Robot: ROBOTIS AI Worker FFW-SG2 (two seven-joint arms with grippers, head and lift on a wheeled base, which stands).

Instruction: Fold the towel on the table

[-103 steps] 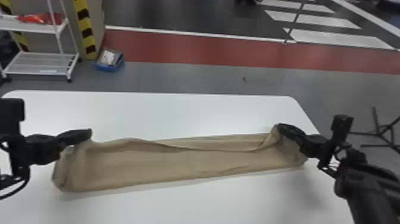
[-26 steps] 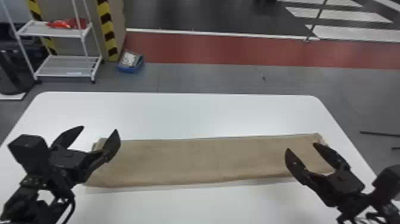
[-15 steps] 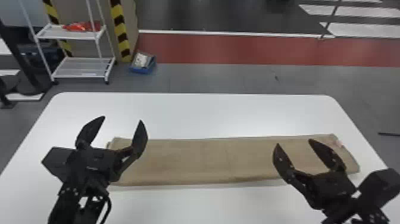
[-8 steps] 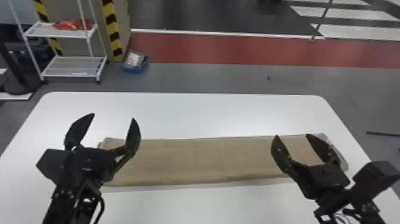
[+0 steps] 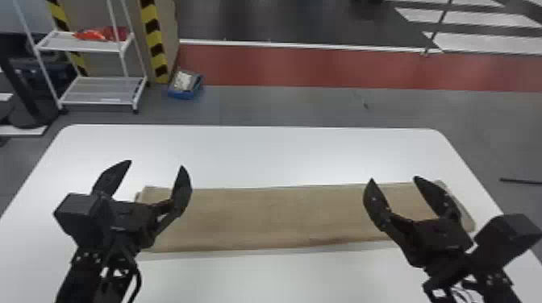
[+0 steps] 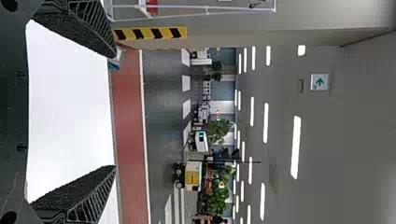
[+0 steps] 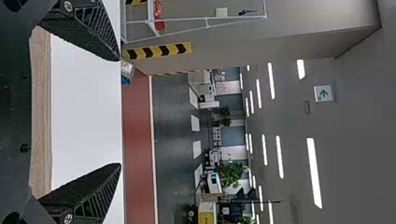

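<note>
My left gripper (image 5: pixel 155 171) stands open over the left end of the towel, its fingers spread with nothing between them. Over the towel's right part my right gripper (image 5: pixel 395 183) is open too, also holding nothing. The brown towel (image 5: pixel 278 217) lies flat as a long narrow strip across the white table (image 5: pixel 266 157), with a slightly uneven layer at its right end. In the left wrist view, the left gripper (image 6: pixel 114 111) has its fingers wide apart, with white tabletop beyond. In the right wrist view, the right gripper (image 7: pixel 119 112) is spread near a strip of the towel (image 7: pixel 42 112).
Beyond the table's far edge stand a white shelf rack (image 5: pixel 96 88) with a red item on it and a blue box (image 5: pixel 185 85) on the floor. A dark bar (image 5: pixel 520 181) lies off the table's right side.
Both grippers let go of the towel's ends and rose off it, opened. The towel's raised corners now lie flat. In the last half second the arms have barely moved, while the head view shifted slightly.
</note>
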